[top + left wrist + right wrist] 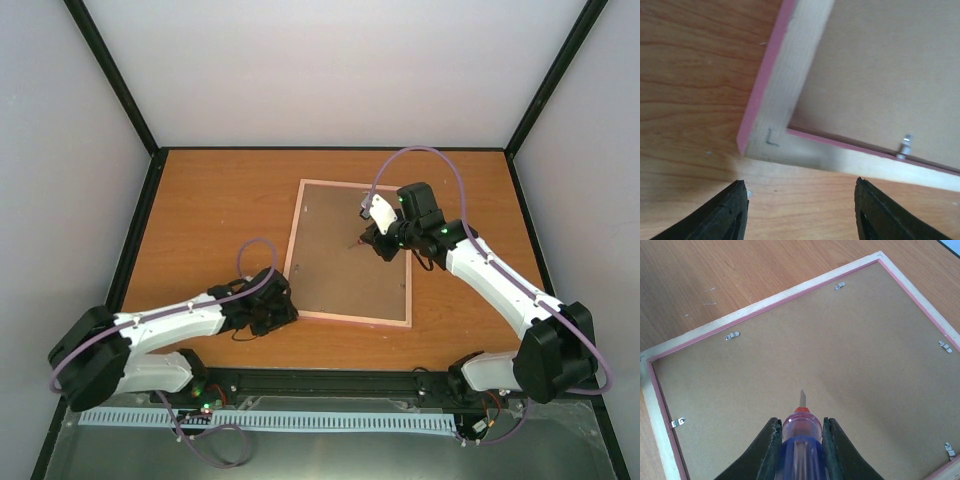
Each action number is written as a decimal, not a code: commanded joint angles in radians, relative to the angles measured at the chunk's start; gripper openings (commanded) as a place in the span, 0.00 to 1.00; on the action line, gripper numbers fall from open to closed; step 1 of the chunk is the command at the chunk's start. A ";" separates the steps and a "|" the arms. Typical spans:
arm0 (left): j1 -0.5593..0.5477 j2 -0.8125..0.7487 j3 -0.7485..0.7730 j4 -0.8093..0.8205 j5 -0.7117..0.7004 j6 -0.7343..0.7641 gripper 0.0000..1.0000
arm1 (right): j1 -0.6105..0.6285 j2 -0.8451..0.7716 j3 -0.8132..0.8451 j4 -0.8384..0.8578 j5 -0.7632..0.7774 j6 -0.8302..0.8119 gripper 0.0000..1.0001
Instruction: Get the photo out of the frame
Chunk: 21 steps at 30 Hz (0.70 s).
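My left end effector point(801, 200) sits low over the tabletop point(205, 215), jaws parted with nothing between them. The frame point(782, 95) lies face down just ahead, its near-left corner right in front of the fingertips. Further right, my right end effector point(800, 424) is clenched on the screwdriver point(800, 450), blade pointing at the frame's brown board back point(850, 355). I can't tell whether it touches.

Left arm point(168, 320) and right arm point(497, 282): white link shells, black joints, black wrist housings. Lilac cable point(432, 151) loops along each. Small green lights point(441, 232) at joints. Fingers point(724, 216) black, matte, tapering to blunt tips.
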 commanded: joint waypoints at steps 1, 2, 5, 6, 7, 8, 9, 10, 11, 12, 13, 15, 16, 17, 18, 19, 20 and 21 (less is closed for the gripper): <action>-0.009 0.094 0.071 -0.027 -0.021 -0.027 0.58 | -0.006 -0.022 -0.007 0.029 -0.014 0.000 0.03; -0.009 0.107 0.093 -0.038 -0.042 -0.025 0.57 | -0.006 -0.023 -0.007 0.030 -0.012 0.000 0.03; -0.005 0.116 0.110 -0.039 -0.108 -0.028 0.56 | -0.007 -0.027 -0.009 0.029 -0.009 0.000 0.03; 0.004 0.115 0.106 -0.032 -0.118 -0.026 0.56 | -0.007 -0.029 -0.009 0.029 -0.009 0.002 0.03; 0.023 0.115 0.100 -0.019 -0.122 -0.020 0.56 | -0.008 -0.031 -0.009 0.031 -0.009 0.001 0.03; 0.045 0.117 0.091 -0.006 -0.121 -0.009 0.56 | -0.010 -0.032 -0.010 0.031 -0.010 0.001 0.03; 0.071 0.120 0.080 0.011 -0.118 0.008 0.56 | -0.010 -0.031 -0.010 0.031 -0.011 0.000 0.03; 0.102 0.121 0.070 0.026 -0.115 0.029 0.56 | -0.010 -0.031 -0.011 0.031 -0.011 0.000 0.03; 0.137 0.122 0.061 0.039 -0.124 0.052 0.56 | -0.012 -0.032 -0.010 0.031 -0.012 0.000 0.03; 0.171 0.128 0.052 0.063 -0.139 0.082 0.56 | -0.012 -0.030 -0.010 0.031 -0.012 0.000 0.03; 0.212 0.138 0.045 0.093 -0.155 0.120 0.55 | -0.012 -0.028 -0.010 0.031 -0.014 -0.002 0.03; 0.310 0.185 0.058 0.125 -0.163 0.191 0.53 | -0.012 -0.026 -0.011 0.031 -0.019 -0.001 0.03; 0.355 0.214 0.078 0.133 -0.165 0.232 0.53 | -0.012 -0.026 -0.011 0.030 -0.022 -0.002 0.03; 0.391 0.244 0.102 0.136 -0.179 0.266 0.52 | -0.012 -0.028 -0.011 0.030 -0.023 -0.002 0.03; 0.421 0.267 0.128 0.133 -0.204 0.292 0.52 | -0.012 -0.030 -0.011 0.030 -0.023 -0.001 0.03; 0.444 0.291 0.153 0.126 -0.224 0.310 0.53 | -0.012 -0.030 -0.011 0.030 -0.021 -0.001 0.03; 0.460 0.305 0.177 0.120 -0.236 0.321 0.54 | -0.013 -0.032 -0.010 0.029 -0.019 -0.003 0.03; 0.467 0.311 0.196 0.113 -0.237 0.329 0.54 | -0.013 -0.035 -0.013 0.030 -0.017 -0.003 0.03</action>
